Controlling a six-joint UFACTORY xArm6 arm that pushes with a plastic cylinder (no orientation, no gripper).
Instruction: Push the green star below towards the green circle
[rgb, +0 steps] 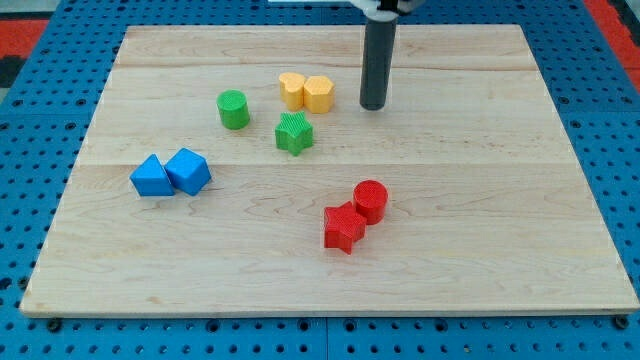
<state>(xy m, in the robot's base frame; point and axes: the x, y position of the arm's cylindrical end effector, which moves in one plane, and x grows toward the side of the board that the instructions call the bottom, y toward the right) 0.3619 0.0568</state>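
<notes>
The green star (294, 132) lies on the wooden board (480, 220), a little above its middle. The green circle (233, 109) stands to the star's upper left, with a gap between them. My tip (373, 105) rests on the board to the upper right of the star, just right of the yellow blocks, touching no block.
Two yellow blocks (306, 91) sit side by side just above the star. Two blue blocks (171, 174) lie at the view's left. A red star (344, 227) and a red cylinder (370, 200) touch each other below the middle. A blue pegboard (30, 120) surrounds the board.
</notes>
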